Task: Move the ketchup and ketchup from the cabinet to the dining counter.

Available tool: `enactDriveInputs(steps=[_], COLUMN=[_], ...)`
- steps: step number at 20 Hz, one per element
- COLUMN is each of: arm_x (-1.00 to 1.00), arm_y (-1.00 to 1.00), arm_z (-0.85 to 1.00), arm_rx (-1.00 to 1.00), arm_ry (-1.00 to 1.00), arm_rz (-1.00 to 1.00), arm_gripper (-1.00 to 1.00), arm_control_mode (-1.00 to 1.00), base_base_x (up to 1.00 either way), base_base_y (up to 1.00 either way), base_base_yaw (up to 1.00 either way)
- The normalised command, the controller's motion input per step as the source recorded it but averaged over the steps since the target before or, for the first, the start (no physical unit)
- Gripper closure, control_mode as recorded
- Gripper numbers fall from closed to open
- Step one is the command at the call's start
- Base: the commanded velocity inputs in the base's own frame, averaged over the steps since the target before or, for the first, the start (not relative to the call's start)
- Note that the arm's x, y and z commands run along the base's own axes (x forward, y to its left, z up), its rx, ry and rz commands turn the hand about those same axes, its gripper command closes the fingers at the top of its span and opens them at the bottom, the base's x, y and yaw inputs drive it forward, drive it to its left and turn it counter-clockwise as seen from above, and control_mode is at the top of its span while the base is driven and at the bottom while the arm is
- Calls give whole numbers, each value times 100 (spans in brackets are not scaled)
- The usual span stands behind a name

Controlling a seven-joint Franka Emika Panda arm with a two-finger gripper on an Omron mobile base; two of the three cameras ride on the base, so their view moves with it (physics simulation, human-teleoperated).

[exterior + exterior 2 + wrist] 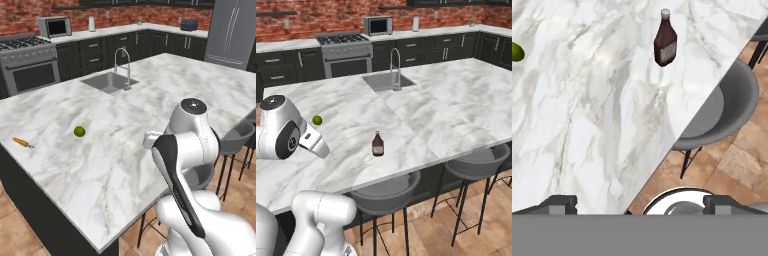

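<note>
My fingers (640, 204) are spread wide and hold nothing; in the hand view one tip sits at each lower corner with bare marble and a stool (722, 112) between them. The dark ketchup (665, 41) stands upright on the desk (587, 125), well ahead of the fingers and a little to the right in that view, apart from them and near the desk's edge. In the right base view the same bottle (377, 144) stands alone on the marble, on the stool side, with the sink (383, 80) and faucet (395, 67) far beyond it. A lime (516, 51) lies off to the far left of the fingers, well apart from the bottle.

I judge that one bottle is delivered, so the task is about half done. I see no red ketchup on the desk, so it is presumably in the cabinet, which I cannot make out here. The step in hand looks to me like backing the arm clear of the desk with nothing in the grip.

Next I would turn the base away from the desk, drive to the cabinet, and go in with the fingers kept wide for the red bottle, closing on its body rather than its tapered top. Swinging out, I should mind the stool below the fingers and not brush the standing bottle.
</note>
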Motion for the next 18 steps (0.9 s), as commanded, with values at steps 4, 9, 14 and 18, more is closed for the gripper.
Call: enactDriveInputs(steps=[4,9,14,18], arm_x=[0,0,0,0], arm_y=[0,0,0,0], arm_z=[0,0,0,0], arm_rx=[0,0,0,0], arm_ry=[0,0,0,0], arm_rz=[0,0,0,0], arm_gripper=[-100,-100,-100,-100], arm_control_mode=[100,100,100,100], base_base_x=[-69,-80,-74,-32], base_base_y=[17,21,25,36], base_base_yaw=[2,8,27,76])
